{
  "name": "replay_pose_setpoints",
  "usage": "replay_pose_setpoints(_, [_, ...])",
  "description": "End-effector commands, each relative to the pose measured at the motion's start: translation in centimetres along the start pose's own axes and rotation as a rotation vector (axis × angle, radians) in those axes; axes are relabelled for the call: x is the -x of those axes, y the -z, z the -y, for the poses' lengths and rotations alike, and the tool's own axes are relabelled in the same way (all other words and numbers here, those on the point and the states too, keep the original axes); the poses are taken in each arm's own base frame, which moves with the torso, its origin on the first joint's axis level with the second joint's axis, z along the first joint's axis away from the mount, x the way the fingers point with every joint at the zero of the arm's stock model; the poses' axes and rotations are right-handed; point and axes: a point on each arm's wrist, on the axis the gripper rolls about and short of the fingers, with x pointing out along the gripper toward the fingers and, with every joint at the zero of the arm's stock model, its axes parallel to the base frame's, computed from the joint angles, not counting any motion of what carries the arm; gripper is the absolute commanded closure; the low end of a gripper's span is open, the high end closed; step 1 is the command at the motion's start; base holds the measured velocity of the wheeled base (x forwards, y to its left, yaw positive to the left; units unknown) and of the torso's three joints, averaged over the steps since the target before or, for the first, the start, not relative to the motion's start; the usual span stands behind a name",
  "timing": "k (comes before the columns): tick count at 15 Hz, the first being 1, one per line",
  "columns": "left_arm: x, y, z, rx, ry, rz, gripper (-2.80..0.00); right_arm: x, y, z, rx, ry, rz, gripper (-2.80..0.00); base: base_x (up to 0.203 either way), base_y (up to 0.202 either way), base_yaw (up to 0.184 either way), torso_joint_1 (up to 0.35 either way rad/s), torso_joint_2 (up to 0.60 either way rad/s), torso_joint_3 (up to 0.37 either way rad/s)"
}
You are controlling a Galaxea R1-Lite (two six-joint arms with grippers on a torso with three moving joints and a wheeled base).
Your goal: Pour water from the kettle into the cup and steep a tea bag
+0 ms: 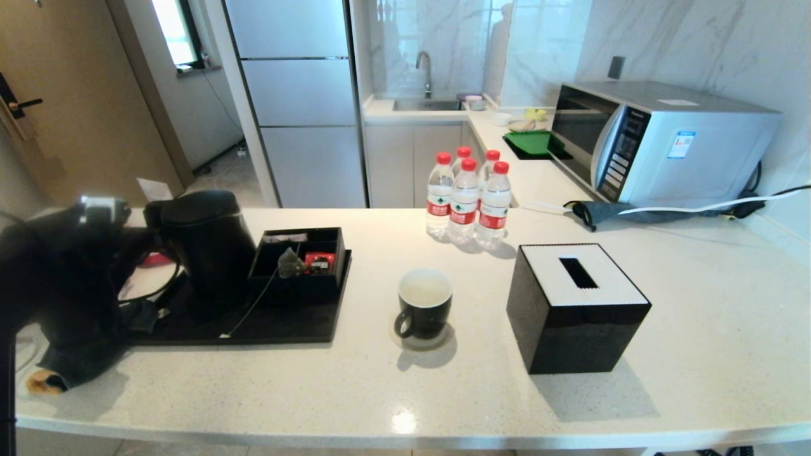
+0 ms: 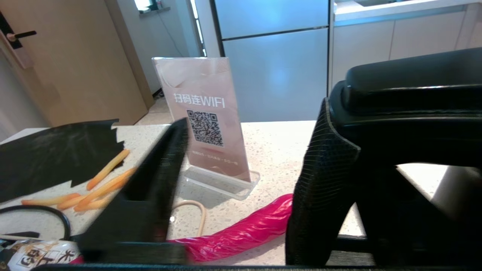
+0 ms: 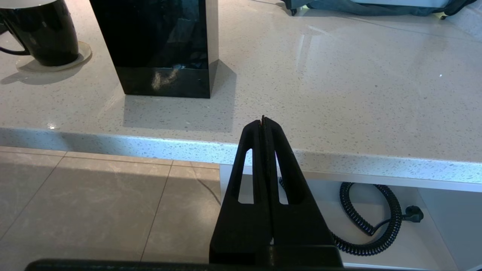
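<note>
In front of five clustered bottles (image 1: 466,199), one cup (image 1: 424,311) stands.

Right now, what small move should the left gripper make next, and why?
Probably move the left gripper from the kettle toward the tea bag: the cup seems to hold water already, the open jaws grip nothing, and the bag lies in the compartment box.

My right gripper (image 3: 263,119) hangs pressed together above the counter's (image 3: 339,98) edge; mug (image 3: 41,32) and black box (image 3: 158,45) stand beyond.
</note>
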Motion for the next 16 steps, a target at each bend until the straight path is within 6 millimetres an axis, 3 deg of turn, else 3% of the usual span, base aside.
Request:
replay_pose_setpoints(1, [0.0, -0.2, -0.1, -0.004, -0.001, 0.011, 0.00, 0.0, 0.0, 0.0, 0.001, -0.001, -0.001, 0.00, 0.000, 0.000, 0.000, 0.000, 0.00, 0.000])
replay_pose_setpoints(11, [-0.1, -0.6, 0.6, -0.001, 0.012, 0.030, 0.00, 0.0, 0.0, 0.0, 0.001, -0.001, -0.001, 0.00, 0.000, 0.000, 0.000, 0.000, 0.00, 0.000])
replay_pose_setpoints(16, [-0.1, -1.9, 1.1, 0.021, 0.009, 0.095, 0.00, 0.0, 0.0, 0.0, 0.001, -0.001, -0.001, 0.00, 0.000, 0.000, 0.000, 0.000, 0.00, 0.000])
